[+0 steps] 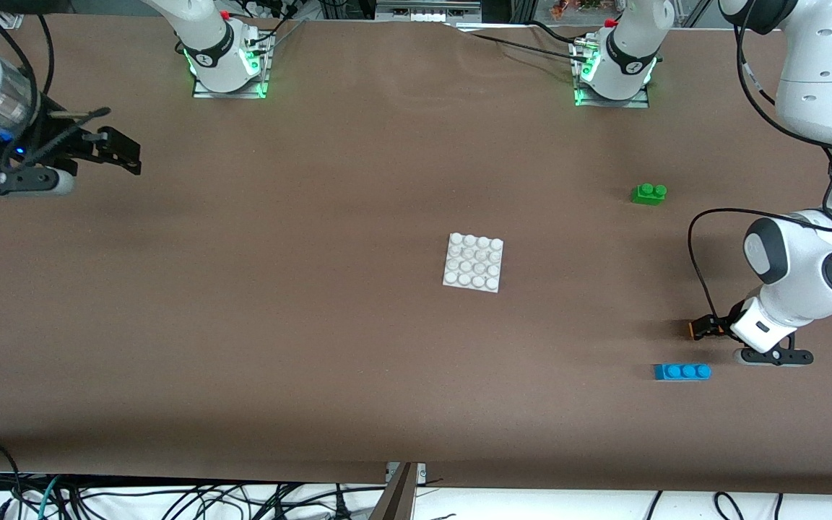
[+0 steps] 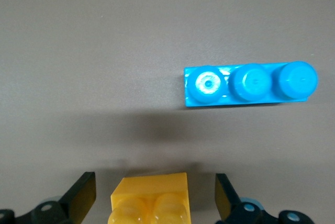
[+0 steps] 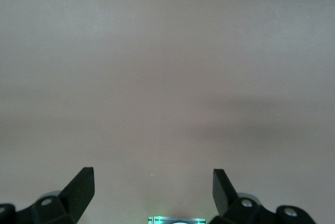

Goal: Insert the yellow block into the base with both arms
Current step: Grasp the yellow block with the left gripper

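The yellow block [image 2: 151, 199] sits on the table between the fingers of my left gripper [image 2: 154, 187], with a gap on each side. That gripper is open and touches nothing. In the front view, my left gripper [image 1: 708, 328] is low at the left arm's end of the table, and only an orange sliver of the yellow block [image 1: 690, 330] shows. The white studded base [image 1: 474, 261] lies mid-table, well apart from both grippers. My right gripper [image 1: 121, 150] waits in the air at the right arm's end, open and empty, and in its wrist view my right gripper [image 3: 153, 178] hangs over bare table.
A blue three-stud brick [image 1: 682, 371] lies just nearer the front camera than the yellow block; it also appears as the blue brick [image 2: 250, 84] in the left wrist view. A green two-stud brick [image 1: 648, 193] sits farther from the camera, toward the left arm's base.
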Controlling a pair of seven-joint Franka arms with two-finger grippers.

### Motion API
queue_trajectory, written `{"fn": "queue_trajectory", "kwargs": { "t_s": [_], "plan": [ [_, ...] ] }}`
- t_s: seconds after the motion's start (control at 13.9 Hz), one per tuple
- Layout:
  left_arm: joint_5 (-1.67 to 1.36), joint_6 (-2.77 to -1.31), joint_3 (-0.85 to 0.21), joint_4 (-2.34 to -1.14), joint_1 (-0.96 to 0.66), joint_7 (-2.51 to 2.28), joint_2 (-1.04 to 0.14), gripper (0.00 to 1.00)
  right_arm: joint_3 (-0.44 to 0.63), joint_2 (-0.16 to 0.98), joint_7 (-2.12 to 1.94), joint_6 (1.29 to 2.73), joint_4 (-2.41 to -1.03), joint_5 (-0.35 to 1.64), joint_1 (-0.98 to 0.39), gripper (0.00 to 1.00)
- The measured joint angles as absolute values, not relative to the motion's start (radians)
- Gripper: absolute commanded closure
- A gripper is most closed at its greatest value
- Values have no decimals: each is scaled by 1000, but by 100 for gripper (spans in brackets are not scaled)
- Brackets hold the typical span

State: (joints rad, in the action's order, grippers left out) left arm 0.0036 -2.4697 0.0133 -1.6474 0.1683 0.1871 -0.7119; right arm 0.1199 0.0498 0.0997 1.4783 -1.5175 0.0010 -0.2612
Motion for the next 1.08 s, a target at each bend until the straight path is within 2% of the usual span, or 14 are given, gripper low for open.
{"fn": "queue_trajectory", "kwargs": {
  "t_s": [0.29,0.36,0.43,0.5,0.65,0.72,1.08],
  "plan": [
    [4,-2474,14,-1648,176,187,-737,0,120,48,97,1480,-1509,1,-262,0],
    [4,-2474,14,-1648,176,187,-744,10,119,54,97,1481,-1509,1,-263,0],
    [4,-2475,14,-1648,176,187,-750,26,118,59,97,1484,-1509,1,-264,0],
    [4,-2476,14,-1648,177,187,-754,47,118,63,97,1487,-1509,1,-264,0],
    [4,-2476,13,-1648,177,187,-757,74,118,67,97,1492,-1509,1,-264,0],
    [4,-2476,13,-1647,177,187,-757,77,119,68,97,1493,-1509,1,-263,0],
    [4,-2469,13,-1637,178,187,-752,78,123,68,97,1496,-1509,1,-262,0]
  ]
}}
